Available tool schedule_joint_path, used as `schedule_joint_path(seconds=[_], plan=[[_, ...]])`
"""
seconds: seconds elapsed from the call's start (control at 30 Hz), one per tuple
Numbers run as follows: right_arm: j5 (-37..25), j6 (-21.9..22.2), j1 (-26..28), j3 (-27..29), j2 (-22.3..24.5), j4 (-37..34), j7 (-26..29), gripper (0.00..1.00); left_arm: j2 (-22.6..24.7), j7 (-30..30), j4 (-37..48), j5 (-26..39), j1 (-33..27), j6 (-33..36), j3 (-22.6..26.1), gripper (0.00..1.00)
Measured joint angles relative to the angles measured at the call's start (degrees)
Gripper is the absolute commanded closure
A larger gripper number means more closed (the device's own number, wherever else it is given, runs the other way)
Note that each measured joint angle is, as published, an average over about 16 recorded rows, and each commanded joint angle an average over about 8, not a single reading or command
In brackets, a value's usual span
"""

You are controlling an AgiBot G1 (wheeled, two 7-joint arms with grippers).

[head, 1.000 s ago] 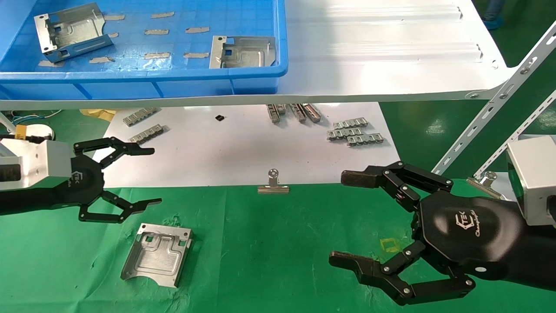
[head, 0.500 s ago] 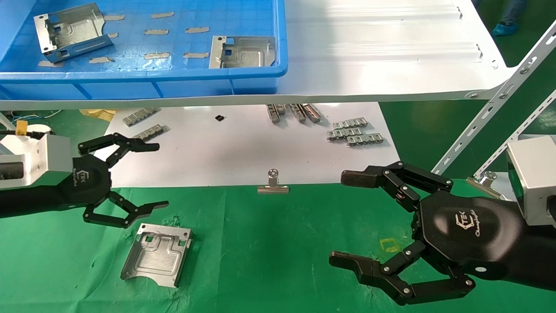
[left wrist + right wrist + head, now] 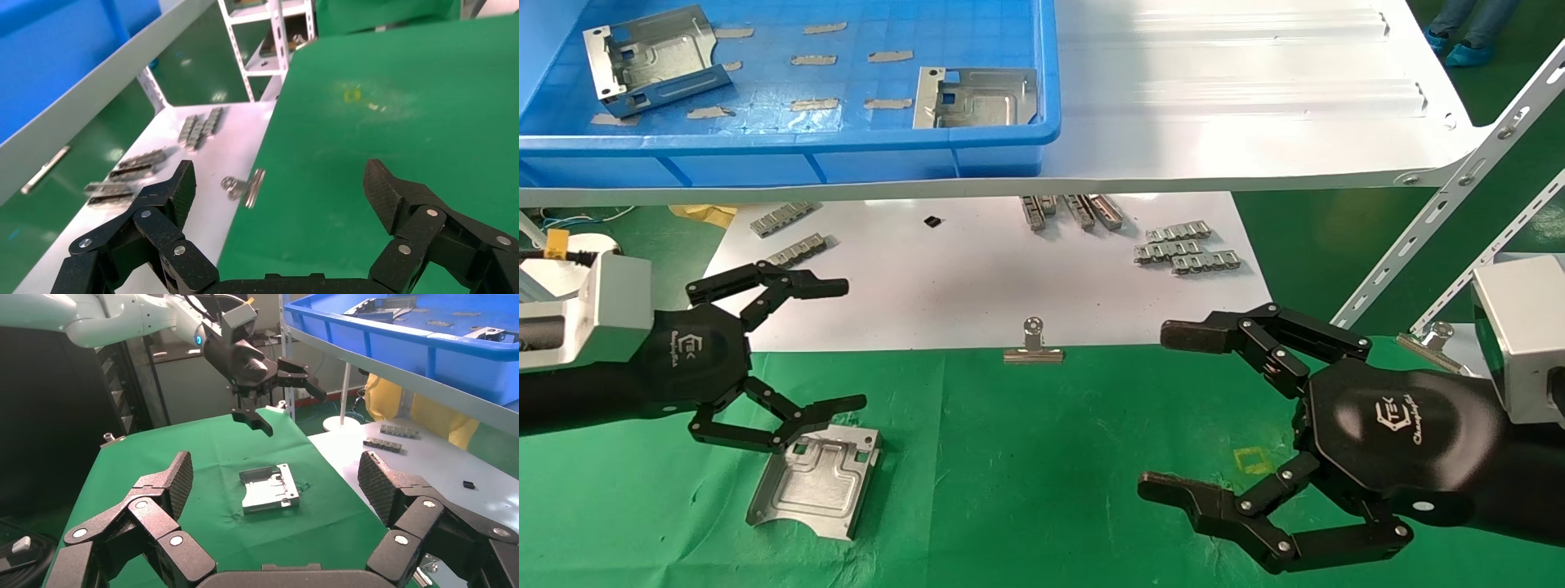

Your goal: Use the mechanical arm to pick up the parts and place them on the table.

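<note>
Green table (image 3: 1042, 457) is bearing one part (image 3: 813, 482) lying flat below the empty, spread-fingered left gripper (image 3: 850, 343) hanging above its top edge, while the right gripper (image 3: 1164, 412) is hovering wide open, well apart.

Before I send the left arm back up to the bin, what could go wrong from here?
1. The open left claw hangs just above the placed part; in the head view its lower finger overlaps the part's edge, so a sideways pull that dips too low could drag it across the green table.
2. The blue bin sits on the white shelf overhead, so a straight lift may strike the shelf's front edge.
3. The open right claw hovers parked over the table; wide swings could meet it.
</note>
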Motion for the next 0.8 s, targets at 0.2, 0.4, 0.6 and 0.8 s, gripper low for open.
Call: schedule_joint_path(seconds=[0.2, 0.4, 0.6, 0.8], plan=[[0.00, 0.00, 0.00, 0.00, 0.00, 0.00, 0.00, 0.00, -0.85, -4.91, -5.78, -1.48, 3.50, -0.62, -2.98, 0.00], [0.00, 0.00, 0.00, 0.00, 0.00, 0.00, 0.00, 0.00, -1.70, -9.83, -11.56, -2.95, 7.01, -1.24, -5.96, 0.00], [0.00, 0.00, 0.00, 0.00, 0.00, 0.00, 0.00, 0.00, -2.55, -14.75, -17.34, -4.43, 10.51, -1.87, -8.95, 0.00], [0.00, 0.00, 0.00, 0.00, 0.00, 0.00, 0.00, 0.00, -3.40, -19.66, -23.11, -5.91, 14.02, -2.49, -11.93, 0.00]])
